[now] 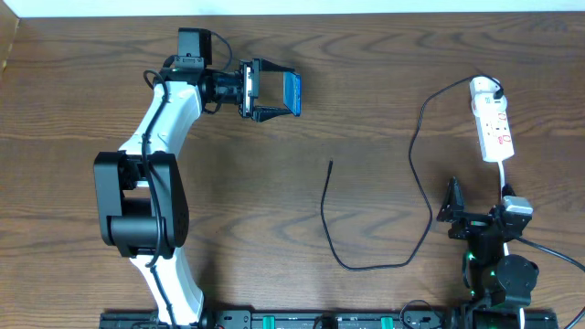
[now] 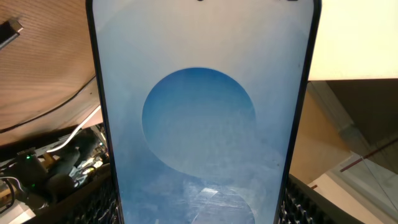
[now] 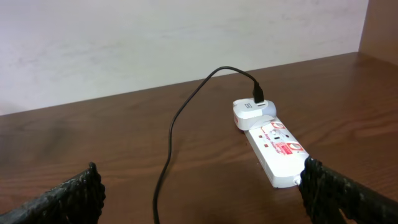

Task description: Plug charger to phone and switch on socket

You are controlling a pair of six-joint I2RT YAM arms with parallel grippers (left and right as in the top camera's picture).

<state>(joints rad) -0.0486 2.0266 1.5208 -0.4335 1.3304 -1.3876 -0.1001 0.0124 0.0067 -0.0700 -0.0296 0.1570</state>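
Both ends of the phone (image 2: 199,124) are cut off in the left wrist view | phone is pinched by left gripper (image 1: 279,91) | right gripper (image 3: 200,186) is held spread wide

Left arm (image 1: 178,105) of white links and bulky black joints, thin black cable (image 1: 155,128) along it, boxy black wrist, right arm (image 1: 494,242) small and black, grey wrist block, green light (image 1: 472,259), black knurled right fingers (image 3: 68,198)

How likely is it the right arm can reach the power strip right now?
Probably yes: the right gripper is open and faces the power strip across bare table, with the black charger cable and the strip's own white cord running alongside.
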